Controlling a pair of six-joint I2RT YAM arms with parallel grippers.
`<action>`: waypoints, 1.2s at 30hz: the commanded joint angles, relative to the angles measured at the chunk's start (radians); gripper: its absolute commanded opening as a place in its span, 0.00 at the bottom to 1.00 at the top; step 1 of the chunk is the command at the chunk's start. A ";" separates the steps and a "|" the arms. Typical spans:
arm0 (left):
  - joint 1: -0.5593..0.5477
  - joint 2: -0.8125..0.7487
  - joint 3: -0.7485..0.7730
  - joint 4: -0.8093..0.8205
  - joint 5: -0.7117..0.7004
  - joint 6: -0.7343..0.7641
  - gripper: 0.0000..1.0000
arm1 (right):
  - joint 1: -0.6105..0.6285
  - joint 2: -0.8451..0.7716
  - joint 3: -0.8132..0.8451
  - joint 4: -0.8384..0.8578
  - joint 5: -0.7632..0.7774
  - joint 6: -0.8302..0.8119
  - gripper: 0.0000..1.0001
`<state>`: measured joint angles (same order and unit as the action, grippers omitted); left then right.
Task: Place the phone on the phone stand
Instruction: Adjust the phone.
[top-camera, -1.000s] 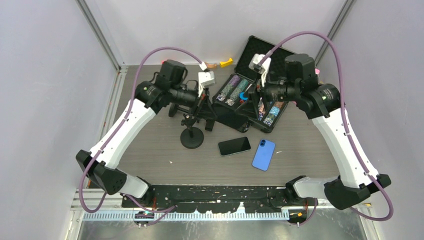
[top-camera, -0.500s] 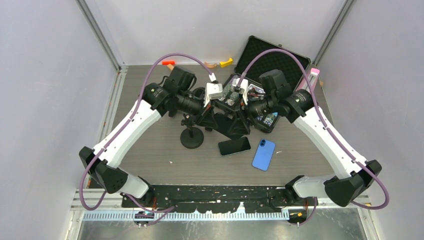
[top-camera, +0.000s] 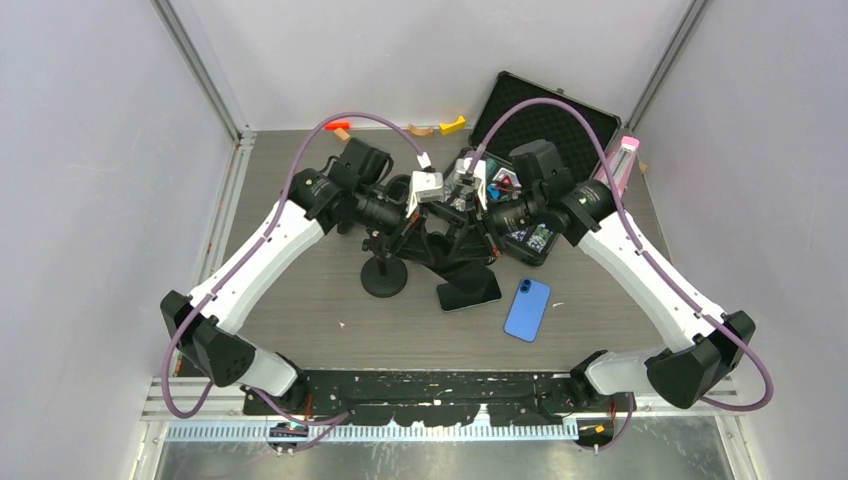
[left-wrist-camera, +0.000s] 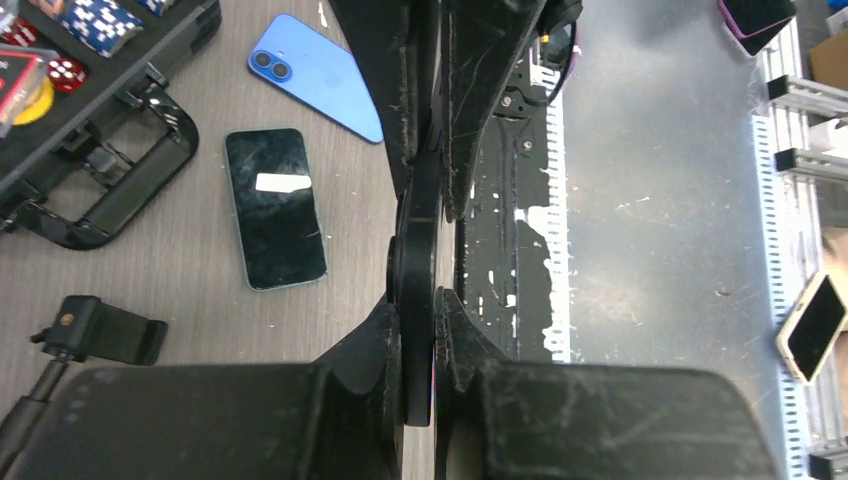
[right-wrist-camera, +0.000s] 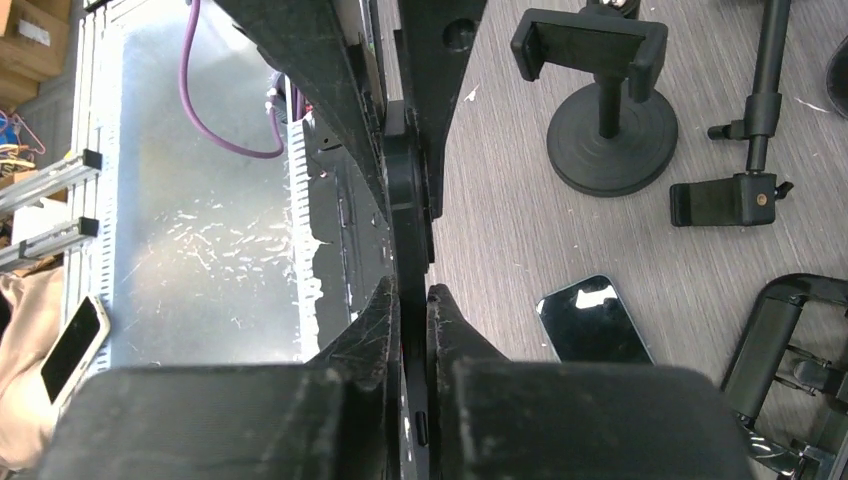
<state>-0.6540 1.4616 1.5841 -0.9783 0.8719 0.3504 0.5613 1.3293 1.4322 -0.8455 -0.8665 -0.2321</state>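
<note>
A thin black phone (top-camera: 446, 247) hangs edge-on above the table, gripped from both sides. My left gripper (top-camera: 428, 238) is shut on one end of it (left-wrist-camera: 420, 240), and my right gripper (top-camera: 466, 238) is shut on the other end (right-wrist-camera: 408, 210), fingertips facing each other. The phone stand (top-camera: 384, 272), black with a round base and a clamp on top (right-wrist-camera: 590, 45), stands just left of the held phone. In the left wrist view my fingers (left-wrist-camera: 420, 300) squeeze the slab; the right wrist view shows the same (right-wrist-camera: 410, 290).
A dark-screened phone (top-camera: 468, 292) and a blue phone (top-camera: 527, 309) lie flat on the table below the grippers. An open black case (top-camera: 545, 110) with poker chips sits behind. A second clamp on a thin rod (right-wrist-camera: 735, 200) lies near the stand.
My right gripper swung left from over the case to the phone held by my left gripper and shut on it. The left gripper shifted slightly right with the phone.
</note>
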 joint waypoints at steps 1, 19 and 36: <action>-0.004 -0.044 -0.002 0.078 0.074 -0.014 0.00 | 0.004 -0.018 -0.013 0.076 0.006 0.052 0.01; 0.253 -0.111 -0.271 1.136 0.215 -0.958 0.86 | -0.122 -0.099 0.027 0.380 0.022 0.398 0.00; 0.217 -0.077 -0.469 1.750 0.148 -1.369 0.62 | -0.185 -0.049 -0.048 0.730 -0.064 0.772 0.00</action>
<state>-0.4122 1.3895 1.1286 0.6441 1.0286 -0.9661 0.3828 1.2762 1.4052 -0.3023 -0.8818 0.4107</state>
